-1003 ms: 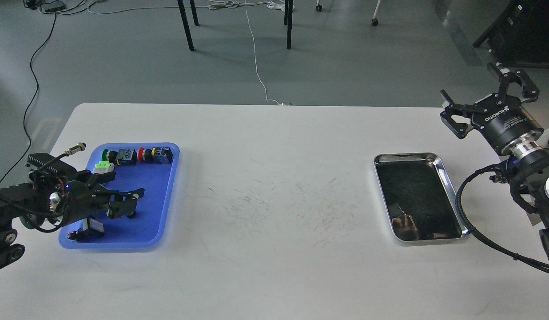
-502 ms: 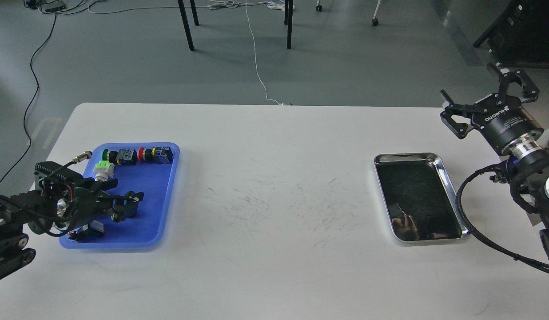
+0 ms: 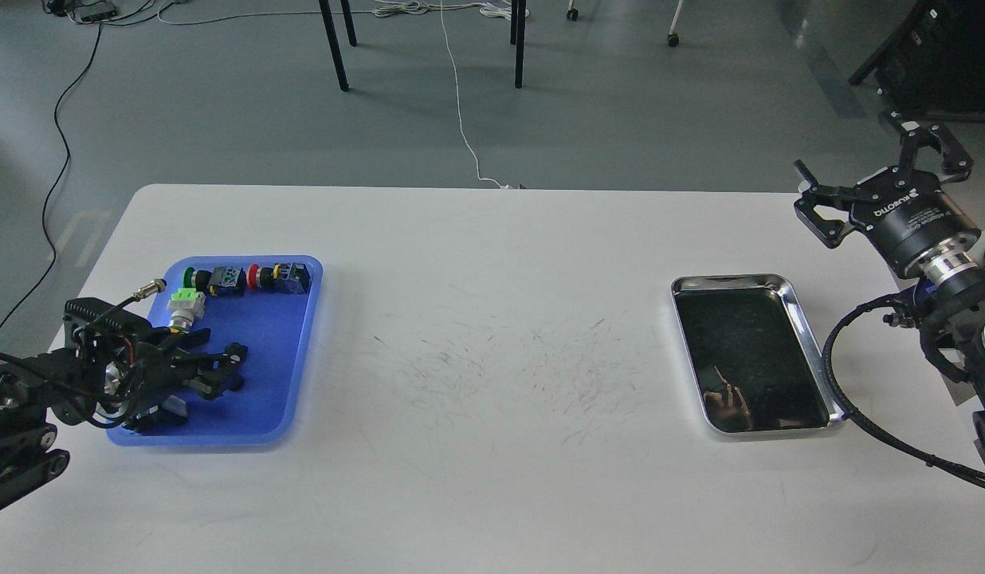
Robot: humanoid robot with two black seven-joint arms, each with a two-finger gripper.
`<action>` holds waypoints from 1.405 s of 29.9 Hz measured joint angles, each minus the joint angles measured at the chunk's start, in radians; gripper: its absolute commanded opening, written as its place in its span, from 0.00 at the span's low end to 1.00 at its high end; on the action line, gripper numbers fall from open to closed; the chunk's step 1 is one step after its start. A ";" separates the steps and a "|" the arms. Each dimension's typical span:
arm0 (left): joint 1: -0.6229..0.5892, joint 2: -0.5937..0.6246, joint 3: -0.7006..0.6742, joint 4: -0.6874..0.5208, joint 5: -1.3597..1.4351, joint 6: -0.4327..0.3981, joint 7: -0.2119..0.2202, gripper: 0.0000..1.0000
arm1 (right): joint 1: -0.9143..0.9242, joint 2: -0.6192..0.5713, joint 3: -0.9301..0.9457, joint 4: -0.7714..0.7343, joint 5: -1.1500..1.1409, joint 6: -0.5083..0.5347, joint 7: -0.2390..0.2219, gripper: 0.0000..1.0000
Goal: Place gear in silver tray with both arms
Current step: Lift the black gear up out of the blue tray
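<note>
- While nothing yet lay in it, the shiny rectangular stainless-steel tray sat on the right side of the white table, its dark mirror-like floor bare.
- The right black two-finger gripper hung beyond the tray's far right corner, its fingers spread wide and holding nothing.
- The left black gripper lay low over the near half of the blue plastic tray; its fingers looked nearly closed, possibly around a small dark part, but the view was too dark to tell.
- To do this pick well, the left gripper should probably close squarely on one piece and lift straight up before crossing the table.
- Small parts remained in the blue tray: a green-capped button, a red-capped button, a white-and-green piece and a dark block near the front rim; these crowd the grasp.
- Between the trays the tabletop showed only scuff marks; the two trays were well apart.
</note>
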State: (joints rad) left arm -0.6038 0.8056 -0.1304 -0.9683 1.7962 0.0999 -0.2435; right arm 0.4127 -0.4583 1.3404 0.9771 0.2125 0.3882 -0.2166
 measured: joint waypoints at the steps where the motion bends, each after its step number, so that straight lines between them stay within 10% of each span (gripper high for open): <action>1: 0.002 0.000 0.000 0.000 0.002 0.001 0.000 0.44 | 0.000 0.000 0.000 0.000 0.000 0.000 0.000 0.99; 14: 0.009 0.003 -0.002 -0.013 0.025 0.000 -0.010 0.10 | 0.000 0.001 0.000 0.001 0.001 0.000 0.000 0.99; 23: -0.034 0.070 -0.016 -0.104 0.030 -0.001 -0.011 0.09 | 0.000 0.001 0.002 0.002 0.001 0.000 0.000 0.99; 33: -0.355 0.250 -0.024 -0.426 -0.039 -0.054 0.001 0.09 | 0.000 -0.003 0.005 0.002 0.001 0.000 0.000 0.99; 42: -0.505 -0.008 -0.019 -0.478 -0.043 -0.159 0.115 0.10 | -0.001 -0.011 0.000 0.001 0.000 -0.001 -0.001 0.99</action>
State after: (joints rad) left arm -1.1083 0.7976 -0.1496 -1.4462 1.7533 -0.0593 -0.1282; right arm 0.4115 -0.4697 1.3408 0.9783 0.2124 0.3875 -0.2172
